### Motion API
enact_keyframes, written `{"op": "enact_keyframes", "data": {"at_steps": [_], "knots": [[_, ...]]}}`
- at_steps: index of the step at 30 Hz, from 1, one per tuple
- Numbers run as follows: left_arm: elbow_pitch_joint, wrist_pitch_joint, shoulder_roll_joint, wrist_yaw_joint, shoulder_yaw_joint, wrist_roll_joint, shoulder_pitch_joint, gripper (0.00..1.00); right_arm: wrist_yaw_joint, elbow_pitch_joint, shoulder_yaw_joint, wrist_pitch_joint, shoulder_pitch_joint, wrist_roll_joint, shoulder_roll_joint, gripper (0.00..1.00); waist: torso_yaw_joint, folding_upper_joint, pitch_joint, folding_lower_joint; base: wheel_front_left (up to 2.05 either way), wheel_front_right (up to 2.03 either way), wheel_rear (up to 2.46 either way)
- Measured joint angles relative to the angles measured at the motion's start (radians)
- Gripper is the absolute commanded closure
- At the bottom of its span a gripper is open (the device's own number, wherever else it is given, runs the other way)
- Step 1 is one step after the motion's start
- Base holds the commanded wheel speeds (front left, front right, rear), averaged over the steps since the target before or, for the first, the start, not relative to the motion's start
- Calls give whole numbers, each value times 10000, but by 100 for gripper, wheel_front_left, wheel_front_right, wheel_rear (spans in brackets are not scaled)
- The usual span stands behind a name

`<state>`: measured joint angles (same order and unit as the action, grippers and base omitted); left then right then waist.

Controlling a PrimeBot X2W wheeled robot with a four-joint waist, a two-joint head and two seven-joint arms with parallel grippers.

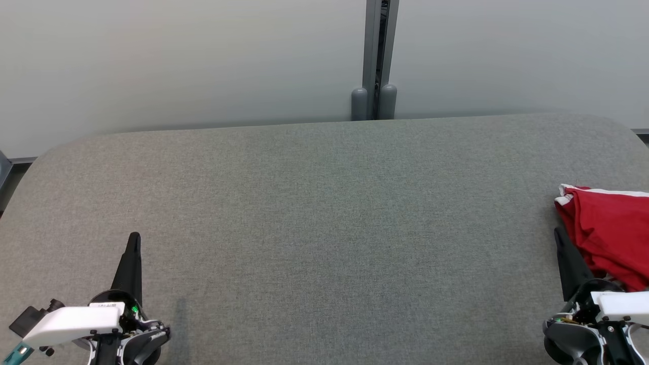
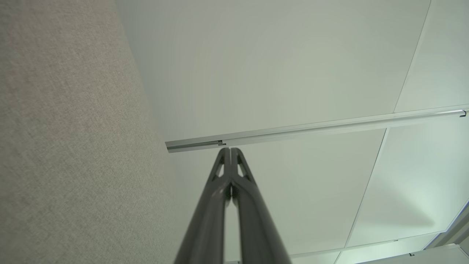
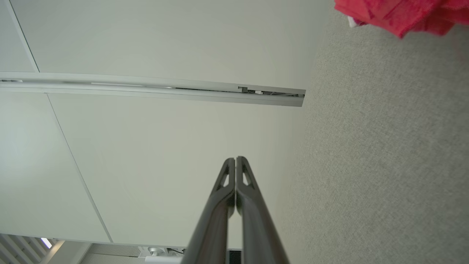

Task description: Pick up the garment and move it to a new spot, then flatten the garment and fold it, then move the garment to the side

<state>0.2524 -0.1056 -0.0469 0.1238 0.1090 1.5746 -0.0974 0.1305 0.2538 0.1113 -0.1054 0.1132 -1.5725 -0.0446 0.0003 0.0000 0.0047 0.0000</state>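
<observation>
**A:** Where is the garment lying?

**B:** The red garment (image 1: 608, 233), white-edged, is sitting bunched at the far right of the grey fabric table (image 1: 324, 203), partly running out of the head view. The right gripper (image 1: 557, 231) is hovering just beside its left edge, fingers pressed together. I cannot tell whether it is touching the cloth. The left gripper (image 1: 134, 236) is hovering at the front left, well apart, also closed and holding nothing.

**A:** What is worrying you?

**B:** Going in with the fingers together would be shoving the cloth toward the table's end rather than gripping it. Pinching only one loose layer of a crumpled heap is also risking it slipping out or trailing mid-carry.
</observation>
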Motion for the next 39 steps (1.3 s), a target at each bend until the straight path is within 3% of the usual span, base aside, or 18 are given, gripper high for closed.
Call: {"op": "enact_keyframes", "data": {"at_steps": [39], "knots": [[-71,-84,-6,48,35,382,-50,100,0,-94,31,-88,-5,-395,-6,100,-3,0,-17,1,0,0,0]]}}
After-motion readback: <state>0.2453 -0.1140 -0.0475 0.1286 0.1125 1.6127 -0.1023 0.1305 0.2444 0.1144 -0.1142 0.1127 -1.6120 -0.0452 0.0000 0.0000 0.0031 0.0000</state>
